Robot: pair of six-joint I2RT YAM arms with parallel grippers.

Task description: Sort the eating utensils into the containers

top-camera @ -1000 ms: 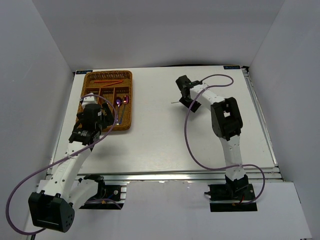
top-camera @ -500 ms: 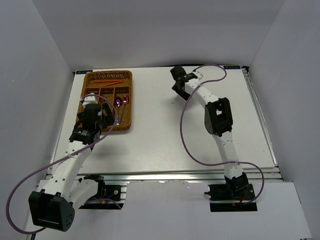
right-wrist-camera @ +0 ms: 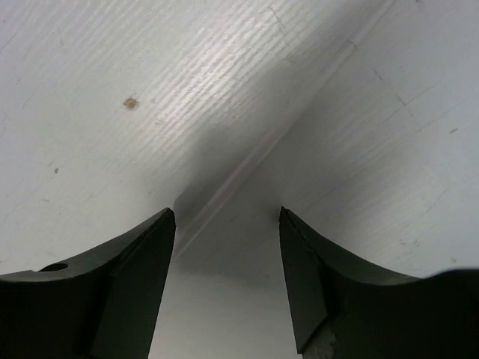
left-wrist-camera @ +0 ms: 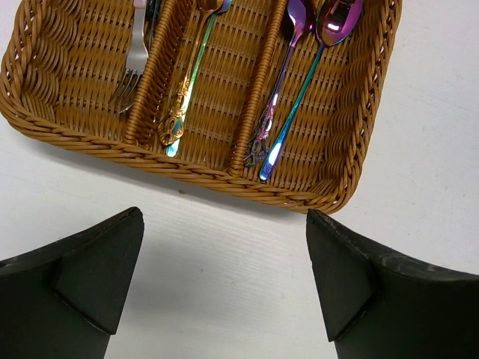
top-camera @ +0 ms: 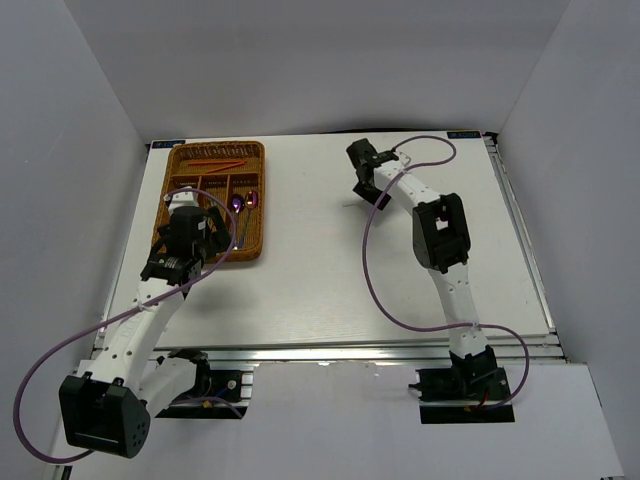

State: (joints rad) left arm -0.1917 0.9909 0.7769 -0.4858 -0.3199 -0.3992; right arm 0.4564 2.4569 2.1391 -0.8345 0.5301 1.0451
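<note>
We see the brown woven tray (left-wrist-camera: 352, 149) on the far left part of the white table (top-camera: 300, 260). It has three long slots and one slot that goes across at the far end.

The red chopsticks (top-camera: 215, 161) lie in that far slot. In the left long slot lies a silver fork (left-wrist-camera: 135, 63). In the middle slot lie a gold piece and a rainbow piece (left-wrist-camera: 187, 86); we cannot tell if they are forks or spoons. In the right slot lie two purple rainbow spoons (left-wrist-camera: 334, 16), side by side, their bowls at the far end.

The left gripper (left-wrist-camera: 224, 217) hangs over the bare table just in front of the near edge of the tray. Its two fingers are wide apart, and nothing is between them.

The right gripper (right-wrist-camera: 227, 212) is far from the tray, over the far middle of the table. It points down at a thin white chopstick (right-wrist-camera: 254, 149) that lies flat on the table and slants between its fingers. The fingers are apart, one on each side of the stick, and they are not pinching it. A tiny brown speck (right-wrist-camera: 131, 102) sits on the table near it.
</note>
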